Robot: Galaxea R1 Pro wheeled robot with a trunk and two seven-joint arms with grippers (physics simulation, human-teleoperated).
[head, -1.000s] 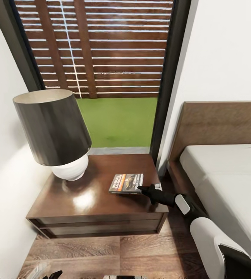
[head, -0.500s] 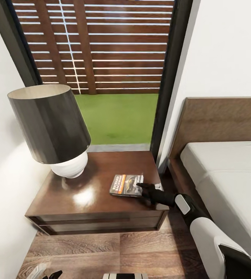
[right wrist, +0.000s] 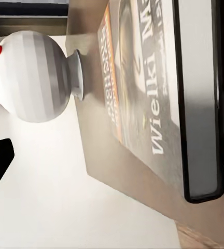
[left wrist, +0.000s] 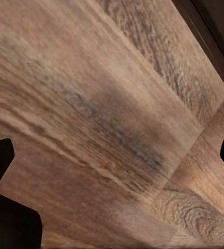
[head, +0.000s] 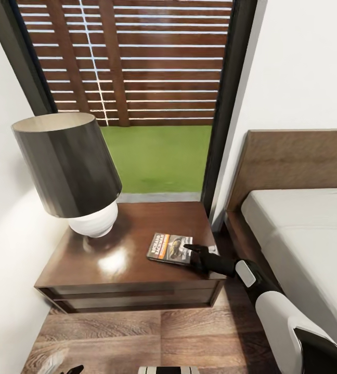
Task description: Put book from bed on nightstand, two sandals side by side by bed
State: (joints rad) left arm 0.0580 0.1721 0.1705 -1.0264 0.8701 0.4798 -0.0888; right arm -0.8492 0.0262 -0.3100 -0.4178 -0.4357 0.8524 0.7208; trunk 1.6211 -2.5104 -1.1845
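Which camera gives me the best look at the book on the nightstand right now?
Head view: the whole book lies flat on the nightstand, right gripper at its edge. The right wrist view shows a close, cropped cover; the left wrist view shows floor.

Lying flat on the glossy dark-brown nightstand (head: 111, 259), near its front right corner: the thin paperback book (head: 169, 248), orange band and white lettering up. To the right, the off-white bed (head: 303, 244) with brown wooden headboard.
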